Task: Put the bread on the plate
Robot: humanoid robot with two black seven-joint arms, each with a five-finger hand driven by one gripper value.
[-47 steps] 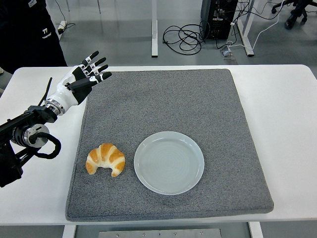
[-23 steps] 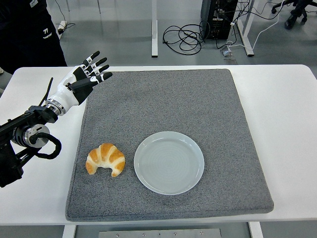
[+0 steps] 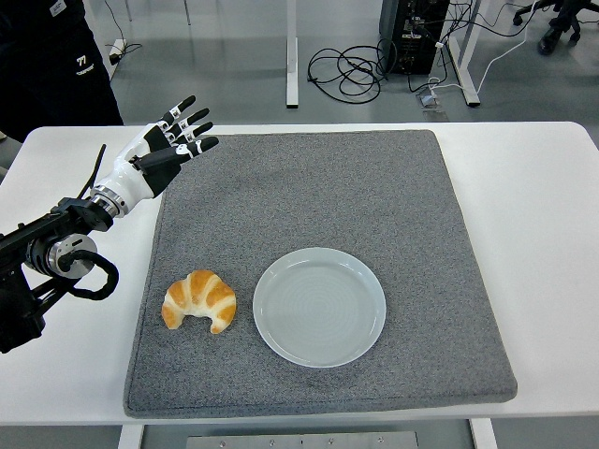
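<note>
A golden croissant (image 3: 198, 300) lies on the grey mat (image 3: 374, 187), near its front left corner. Just to its right sits a round pale blue plate (image 3: 319, 306) with nothing on it. My left hand (image 3: 167, 148) hovers over the mat's far left corner, well behind the croissant, with its fingers spread and holding nothing. Its black arm comes in from the left edge. The right arm does not show.
The mat covers most of the white table (image 3: 543, 234). A person in dark clothing (image 3: 51, 65) stands at the top left, behind the table. Cables and desk legs lie on the floor beyond.
My left hand has drifted slightly to the right over the mat's corner. The croissant and plate have not moved.
</note>
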